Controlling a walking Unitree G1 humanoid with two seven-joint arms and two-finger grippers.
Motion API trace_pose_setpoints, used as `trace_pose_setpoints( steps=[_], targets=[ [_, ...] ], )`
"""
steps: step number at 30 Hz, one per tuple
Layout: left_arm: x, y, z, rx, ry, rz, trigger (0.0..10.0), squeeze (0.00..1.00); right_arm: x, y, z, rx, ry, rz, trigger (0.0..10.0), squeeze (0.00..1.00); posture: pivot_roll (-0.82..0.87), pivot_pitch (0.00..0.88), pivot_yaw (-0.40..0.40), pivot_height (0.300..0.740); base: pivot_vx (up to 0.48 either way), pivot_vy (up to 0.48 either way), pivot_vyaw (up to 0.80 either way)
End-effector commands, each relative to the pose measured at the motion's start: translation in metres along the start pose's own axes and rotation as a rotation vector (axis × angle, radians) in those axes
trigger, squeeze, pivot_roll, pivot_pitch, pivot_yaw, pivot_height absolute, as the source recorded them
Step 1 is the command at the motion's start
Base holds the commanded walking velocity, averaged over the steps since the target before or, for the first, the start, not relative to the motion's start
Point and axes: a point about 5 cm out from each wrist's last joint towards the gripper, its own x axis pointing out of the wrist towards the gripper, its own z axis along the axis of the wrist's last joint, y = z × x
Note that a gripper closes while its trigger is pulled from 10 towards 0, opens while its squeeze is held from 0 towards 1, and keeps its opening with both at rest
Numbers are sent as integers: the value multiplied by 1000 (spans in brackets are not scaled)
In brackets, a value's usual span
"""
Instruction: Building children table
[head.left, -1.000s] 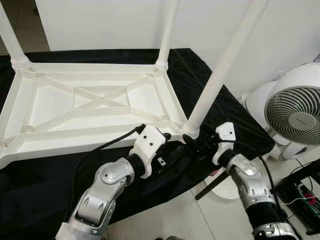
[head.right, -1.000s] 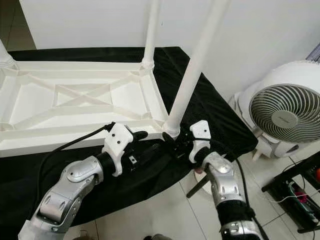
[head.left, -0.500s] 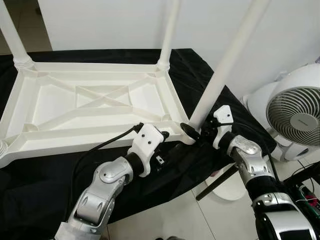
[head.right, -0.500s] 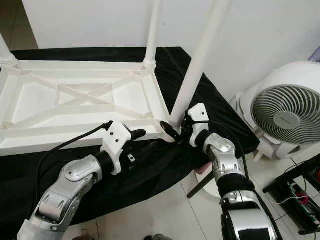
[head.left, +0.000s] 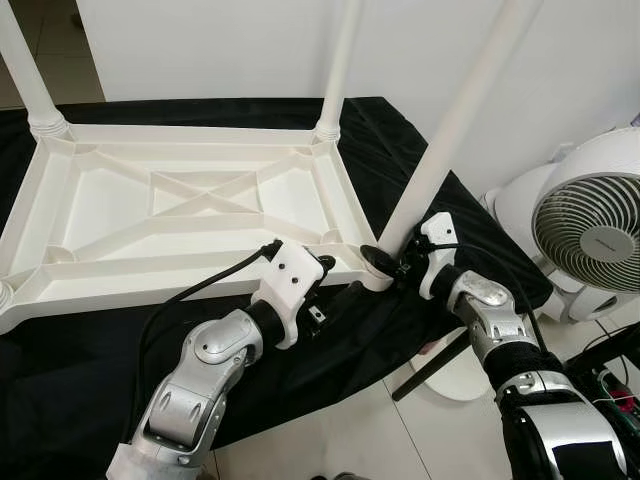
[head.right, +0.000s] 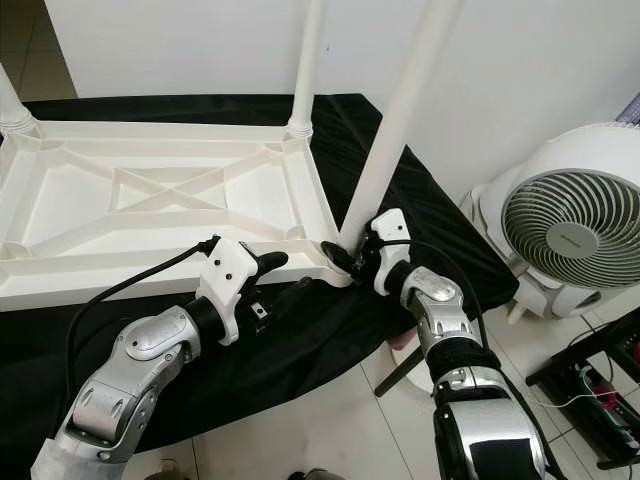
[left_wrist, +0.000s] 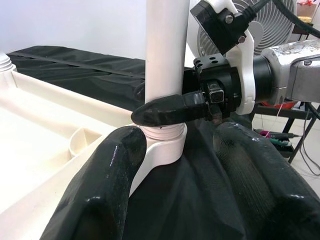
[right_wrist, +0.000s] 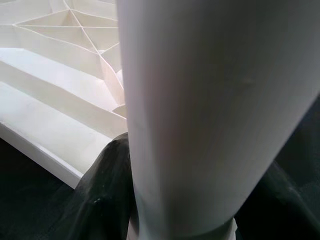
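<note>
White table (head.left: 180, 205) — upside down, legs up.

smooth white plastic tabletop (head.left: 180, 215) and leg (head.left: 450, 130) on matt black cloth (head.left: 420, 185).

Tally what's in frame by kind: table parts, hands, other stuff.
Table top, upside down: 1
Table legs standing in the corner sockets: 4
Robot hands: 2, right hand clamped on the near leg's base, left hand open beside that corner
Black cloth: 1
White fan: 1
Total: 9
</note>
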Motion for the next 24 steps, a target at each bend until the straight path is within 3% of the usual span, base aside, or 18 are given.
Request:
trace_pose_setpoints(
  steps=[1, 8, 13, 20, 24],
  targets=[
    [2, -1, -1, -11, 11, 36, 10000, 0, -7, -10, -10, -46, 96, -107, 0, 0, 95, 65, -126, 740, 0, 0, 0],
    [4, -1, -2, 1, 14, 22, 10000, 0, -8, -19, -11, -28, 110, -310, 0, 0, 88, 61, -117, 740, 0, 0, 0],
    [4, -1, -1, -2, 13, 21, 10000, 0, -7, -19, -12, -11, 107, -340, 0, 0, 88, 61, -117, 740, 0, 0, 0],
    [4, -3, -2, -5, 14, 19, 10000, 0, 3, -2, -16, 71, 42, -613, 0, 0, 95, 51, -124, 740, 0, 0, 0],
    [3, -3, -2, -8, 14, 19, 10000, 0, 4, 3, -17, 69, 28, -681, 0, 0, 95, 51, -124, 740, 0, 0, 0]
  ],
)
